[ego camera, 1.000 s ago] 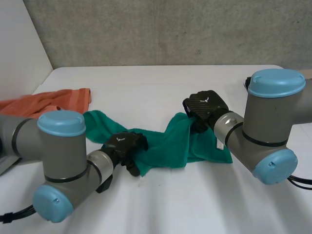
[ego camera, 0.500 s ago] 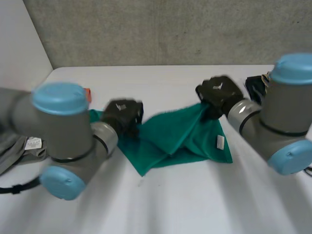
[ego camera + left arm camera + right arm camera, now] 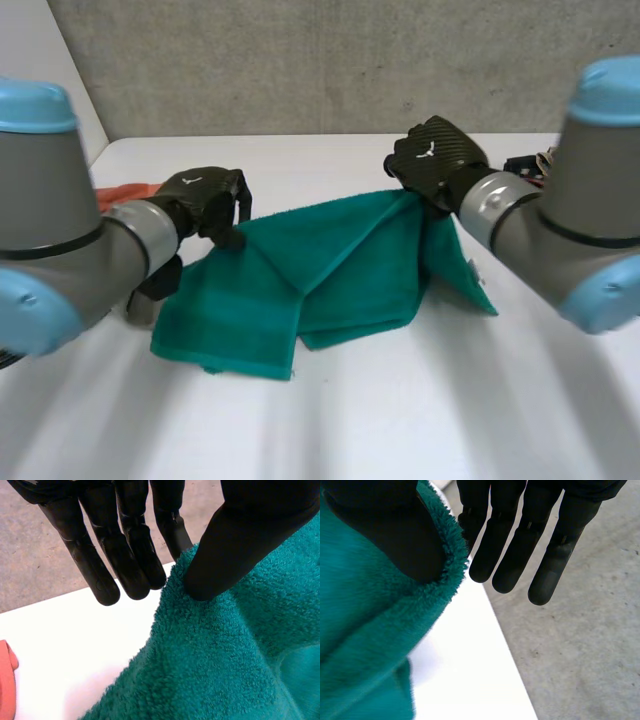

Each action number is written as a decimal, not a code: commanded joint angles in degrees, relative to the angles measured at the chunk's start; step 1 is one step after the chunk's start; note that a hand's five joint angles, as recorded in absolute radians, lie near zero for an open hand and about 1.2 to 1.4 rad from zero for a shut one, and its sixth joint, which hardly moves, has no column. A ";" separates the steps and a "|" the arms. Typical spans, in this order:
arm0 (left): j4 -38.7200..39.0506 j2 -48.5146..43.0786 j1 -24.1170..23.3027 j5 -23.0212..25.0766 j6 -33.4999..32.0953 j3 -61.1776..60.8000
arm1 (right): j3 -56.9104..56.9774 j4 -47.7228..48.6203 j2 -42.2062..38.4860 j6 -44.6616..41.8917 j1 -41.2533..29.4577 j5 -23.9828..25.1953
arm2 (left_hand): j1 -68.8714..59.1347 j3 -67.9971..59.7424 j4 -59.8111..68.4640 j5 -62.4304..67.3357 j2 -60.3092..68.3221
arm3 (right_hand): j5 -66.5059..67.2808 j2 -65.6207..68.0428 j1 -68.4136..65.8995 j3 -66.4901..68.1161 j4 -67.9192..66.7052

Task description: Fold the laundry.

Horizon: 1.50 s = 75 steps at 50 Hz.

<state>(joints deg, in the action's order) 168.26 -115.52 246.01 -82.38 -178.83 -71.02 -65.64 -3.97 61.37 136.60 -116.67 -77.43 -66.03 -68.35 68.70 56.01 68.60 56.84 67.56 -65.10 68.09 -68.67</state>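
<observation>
A: Teal terry towel: where does it lie?
B: Hung between the two robot hands, with its lower part resting on the white worktop.
A: And the left robot hand?
B: Its thumb and forefinger pinch one upper corner.
A: And the right robot hand?
B: Likewise clamped on the other upper corner.

White table carries a green towel and an orange cloth
</observation>
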 commanded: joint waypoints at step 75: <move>17.54 4.09 -0.09 -2.52 -6.97 -31.66 | -16.53 12.49 -5.12 13.51 -7.25 -7.74 | 37.13 39.45 -39.80 -37.11 -39.70 | 13.16 12.44 -14.90 11.91 -11.33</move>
<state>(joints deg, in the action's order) 185.64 -104.69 246.08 -85.28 -185.60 -108.32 -81.42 8.35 55.88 150.26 -123.64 -85.15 -30.18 -30.78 30.38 20.11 30.60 57.12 67.56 -65.08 68.33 -68.82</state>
